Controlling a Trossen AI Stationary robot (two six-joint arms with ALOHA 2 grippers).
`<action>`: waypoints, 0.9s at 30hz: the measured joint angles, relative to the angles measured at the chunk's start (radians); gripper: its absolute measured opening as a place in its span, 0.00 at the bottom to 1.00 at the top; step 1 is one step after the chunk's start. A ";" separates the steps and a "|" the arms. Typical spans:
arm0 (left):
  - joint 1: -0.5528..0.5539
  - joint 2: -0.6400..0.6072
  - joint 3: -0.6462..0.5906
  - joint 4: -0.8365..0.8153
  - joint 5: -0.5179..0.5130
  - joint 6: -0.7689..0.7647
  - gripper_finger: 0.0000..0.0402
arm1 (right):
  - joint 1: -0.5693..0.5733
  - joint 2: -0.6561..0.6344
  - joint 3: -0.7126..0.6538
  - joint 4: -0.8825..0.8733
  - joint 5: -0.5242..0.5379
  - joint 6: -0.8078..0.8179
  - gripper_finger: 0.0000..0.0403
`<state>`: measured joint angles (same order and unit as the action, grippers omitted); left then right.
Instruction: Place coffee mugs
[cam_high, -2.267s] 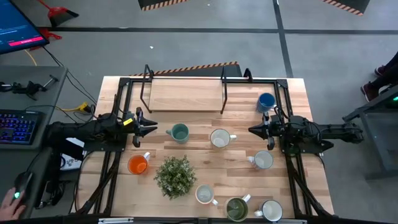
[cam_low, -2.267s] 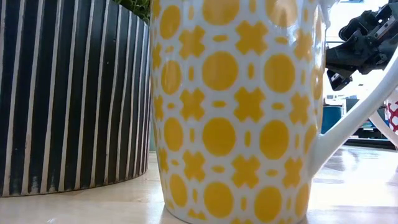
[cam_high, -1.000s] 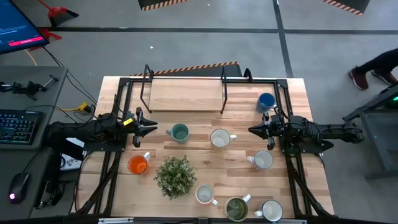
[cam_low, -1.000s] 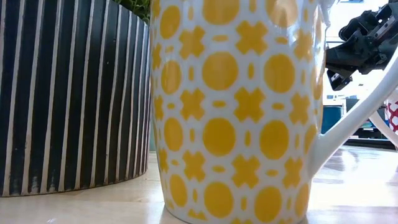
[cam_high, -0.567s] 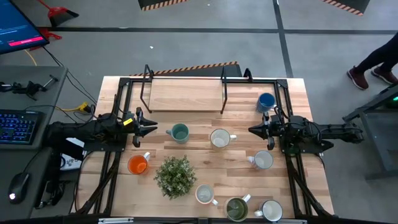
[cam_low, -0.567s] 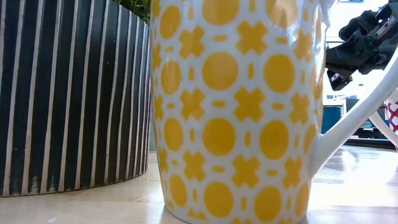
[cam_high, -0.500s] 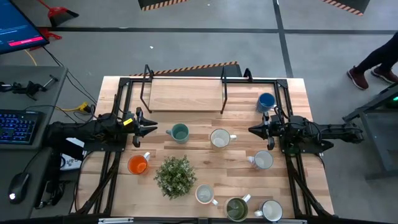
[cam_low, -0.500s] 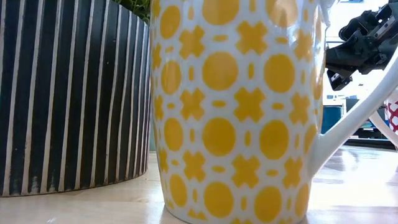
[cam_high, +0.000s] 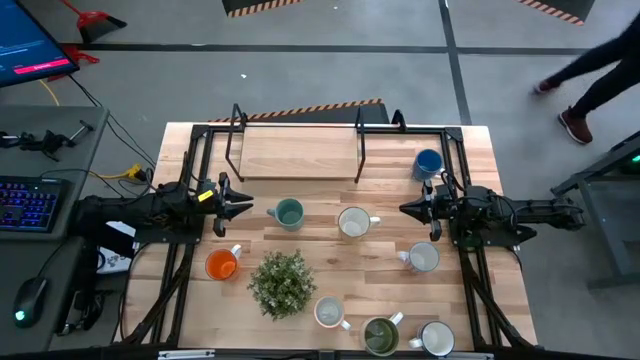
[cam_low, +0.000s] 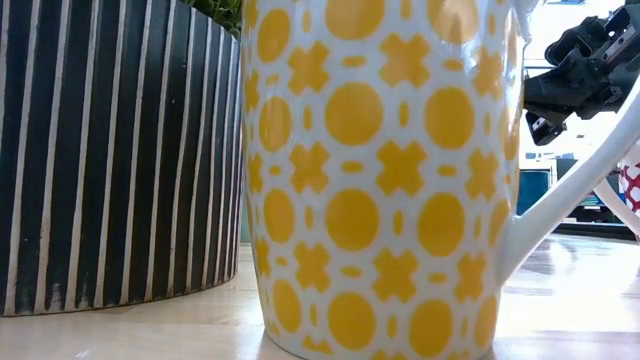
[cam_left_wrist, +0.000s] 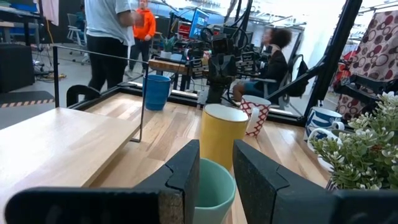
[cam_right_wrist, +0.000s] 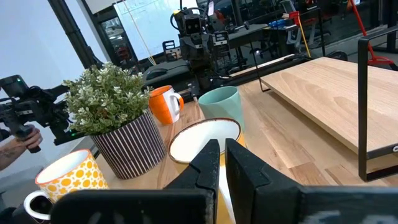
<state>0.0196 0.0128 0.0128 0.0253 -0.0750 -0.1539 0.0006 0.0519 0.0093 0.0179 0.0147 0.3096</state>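
Note:
Several coffee mugs stand upright on their bases on the wooden table: teal (cam_high: 288, 212), yellow-and-white (cam_high: 353, 222), blue (cam_high: 428, 163), orange (cam_high: 222, 264), olive-green (cam_high: 380, 336), and white ones (cam_high: 424, 257) (cam_high: 436, 339). A yellow-patterned white mug (cam_low: 385, 180) fills the low view. My left gripper (cam_high: 248, 207) hovers level at the table's left, open, pointing at the teal mug (cam_left_wrist: 214, 186) just ahead of it without touching it. My right gripper (cam_high: 405, 209) hovers level at the right, shut, pointing at the yellow-and-white mug (cam_right_wrist: 205, 143).
A bushy potted plant (cam_high: 282, 283) in a striped pot (cam_low: 110, 150) stands near the table's middle front. A raised wooden shelf on black legs (cam_high: 298, 152) spans the far side. Black frame rails run along both sides. A person walks by beyond the far right corner.

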 joint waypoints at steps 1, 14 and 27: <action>0.000 0.000 0.000 0.001 0.000 0.000 0.22 | 0.000 0.000 0.000 0.000 0.000 -0.001 0.03; 0.000 0.000 0.000 0.000 -0.006 0.000 0.22 | 0.000 0.000 0.000 -0.001 0.000 0.000 0.03; 0.000 0.000 0.000 0.166 0.016 -0.130 0.22 | 0.000 0.000 0.000 0.051 0.234 -0.181 0.04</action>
<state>0.0193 0.0128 0.0128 0.1908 -0.0588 -0.2836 0.0002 0.0521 0.0093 0.0687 0.2491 0.1286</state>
